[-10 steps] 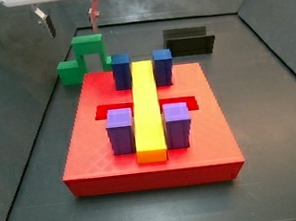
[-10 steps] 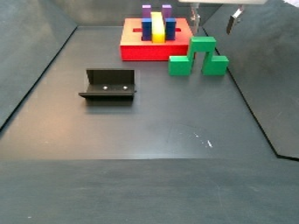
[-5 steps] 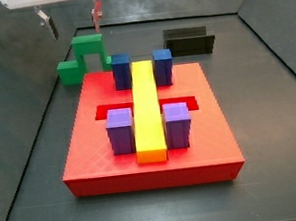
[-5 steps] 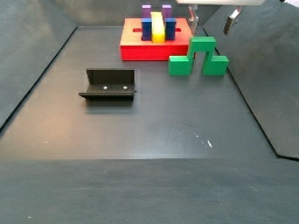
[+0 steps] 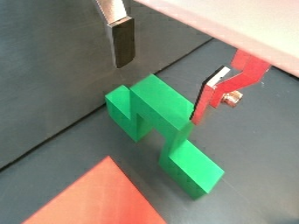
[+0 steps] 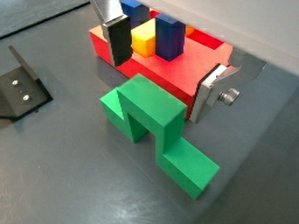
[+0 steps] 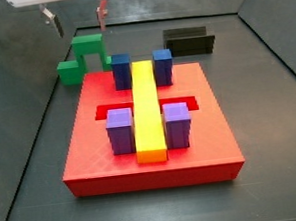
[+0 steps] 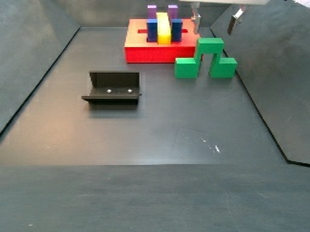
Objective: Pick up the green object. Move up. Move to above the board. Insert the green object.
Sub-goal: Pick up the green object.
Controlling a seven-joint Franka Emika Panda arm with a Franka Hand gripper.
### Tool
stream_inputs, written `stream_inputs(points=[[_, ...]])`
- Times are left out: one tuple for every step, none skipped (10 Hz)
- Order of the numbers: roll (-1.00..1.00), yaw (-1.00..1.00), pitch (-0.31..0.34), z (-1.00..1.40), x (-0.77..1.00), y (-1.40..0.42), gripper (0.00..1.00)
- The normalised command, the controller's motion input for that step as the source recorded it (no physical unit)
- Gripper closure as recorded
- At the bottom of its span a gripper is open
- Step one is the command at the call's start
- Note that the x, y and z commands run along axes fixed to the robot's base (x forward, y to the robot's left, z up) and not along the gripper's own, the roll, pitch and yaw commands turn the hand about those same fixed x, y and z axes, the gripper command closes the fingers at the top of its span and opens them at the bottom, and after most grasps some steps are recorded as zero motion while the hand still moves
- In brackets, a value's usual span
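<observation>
1. 2 silver fingers of the gripper [image 6: 163,57] stand wide apart with nothing between them; in both wrist views the gripper [image 5: 170,63] hangs above the green object, not touching it.
2. The green object [image 6: 156,127] stands on the dark floor on its 2 legs, just beside the board [image 6: 176,77] but apart from it; in a wrist view one finger [image 5: 121,38] is over the low foot at one end of it and the other finger [image 5: 212,93] over the foot at the opposite end.
3. In a side view the gripper [image 7: 76,14] sits high at the top edge, over the green object [image 7: 83,58], which lies beyond the far left corner of the board [image 7: 103,166].
4. The board carries a long yellow bar [image 7: 147,111] down its middle, 2 blue blocks [image 7: 163,65] at the far end and 2 purple blocks [image 7: 178,123] at the near end.
5. In a side view the green object [image 8: 205,59] rests to the right of the board [image 8: 143,53], with the gripper [image 8: 217,20] above it at the top edge.
6. The fixture [image 8: 111,89] stands on the floor well apart from the green object; it also shows as a dark shape [image 7: 190,41] behind the board.
</observation>
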Motion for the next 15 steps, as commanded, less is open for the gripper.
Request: stream_inputs(points=[[0.02,-0.09,0.0,0.0,0.01,0.0,0.0],[0.0,-0.09,-0.004,-0.06,0.0,0.0,0.0],[0.0,-0.11,-0.01,-0.07,-0.03,0.03,0.0],[0.0,-0.12,-0.014,-0.09,-0.01,0.05,0.0],[0.0,-0.13,-0.014,-0.08,0.0,0.06,0.0],[-0.01,-0.1,-0.02,-0.08,0.0,0.05,0.0],[-0.02,-0.1,-0.037,-0.16,-0.05,0.1,0.0],[-0.02,-0.08,-0.05,-0.2,-0.07,0.12,0.0],[-0.04,-0.03,-0.053,-0.17,-0.01,0.05,0.0],[-0.04,-0.01,-0.059,-0.2,-0.01,0.0,0.0],[-0.05,0.0,-0.064,-0.22,0.0,0.0,0.0],[-0.07,0.0,-0.06,-0.19,0.0,0.0,0.0],[-0.06,0.0,-0.057,-0.17,0.0,0.0,0.0],[-0.05,0.0,-0.049,-0.15,0.0,0.0,0.0],[-0.04,0.0,-0.044,-0.15,0.0,0.0,0.0]])
